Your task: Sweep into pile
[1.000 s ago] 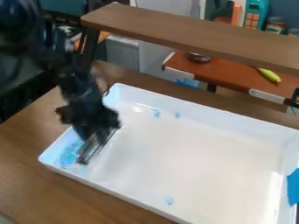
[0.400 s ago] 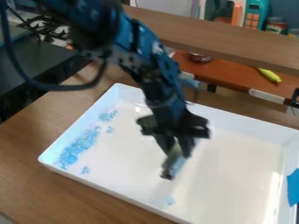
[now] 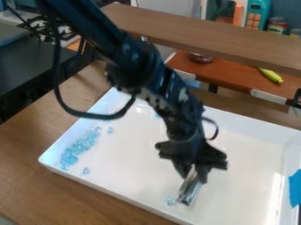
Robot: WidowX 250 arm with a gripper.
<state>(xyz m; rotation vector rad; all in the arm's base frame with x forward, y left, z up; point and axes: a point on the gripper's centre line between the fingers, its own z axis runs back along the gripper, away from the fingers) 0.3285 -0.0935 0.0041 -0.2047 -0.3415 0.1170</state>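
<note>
The arm [image 3: 87,27] is black, with a blue sheen along its edges. Toward eleven o'clock it is a smooth, thick beam; below that comes a bulky, rounded joint [image 3: 132,68], then a narrower, knobbly stretch flecked with pale spots, too blurred to tell screws from glints. A thick black cable [image 3: 88,115] loops out at nine o'clock, a thinner one [image 3: 216,129] at three. The matte black gripper [image 3: 194,176] flares into blocky wings toward nine and four o'clock.

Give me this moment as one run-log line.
gripper: holds sweeping tool | tool: beside lone blue clump in white tray | main blue pile: along tray's view-left wall | status: unfinished, strays remain outside pile
</note>
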